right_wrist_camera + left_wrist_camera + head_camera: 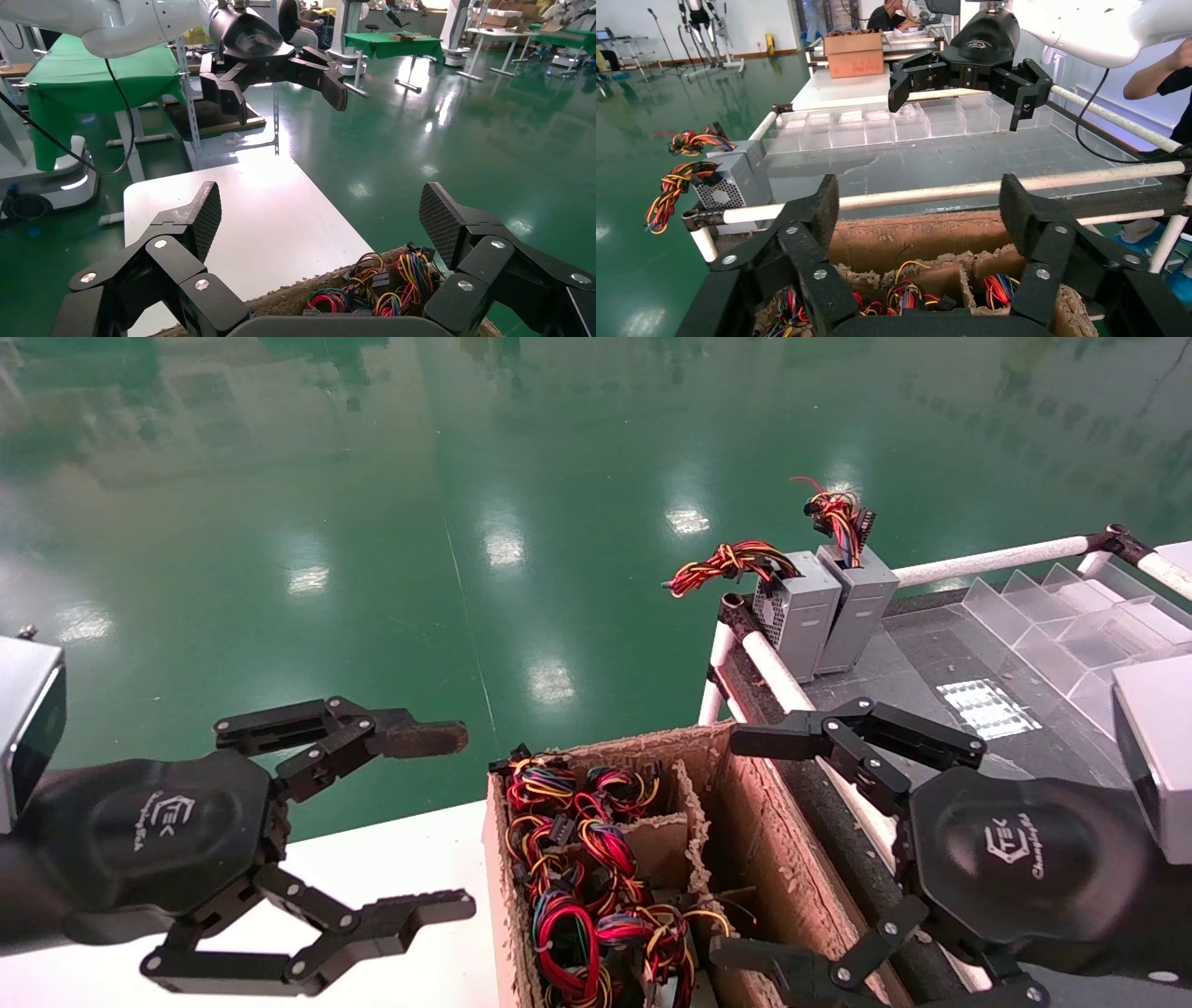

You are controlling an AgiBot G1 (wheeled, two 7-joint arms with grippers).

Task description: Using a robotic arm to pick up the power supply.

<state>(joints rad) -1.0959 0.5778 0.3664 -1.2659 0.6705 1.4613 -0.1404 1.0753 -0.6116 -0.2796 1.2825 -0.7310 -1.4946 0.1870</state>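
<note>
Both arms hang level in the lower half of the head view, one either side of a torn cardboard box crammed with tangled wire bundles. The robotic arm, at the lower right of the frame, has its all-black fingers spread wide with nothing between them; it sits over the box's right wall and the dark bench beyond. The other gripper, at the lower left, is not quite as wide but just as empty, with a worn brown pad on its upper fingertip, and it hovers above the white table beside the box. The power supply is well apart from both, standing upright at the bench's far corner in the upper right of the frame, its honeycomb vent facing left and its red, yellow and black wires spilling out over the white rail. A second grey box stands touching it on the right, with a tighter wire bundle on top. Clear plastic dividers line the bench further right. Glossy green floor fills the rest.
</note>
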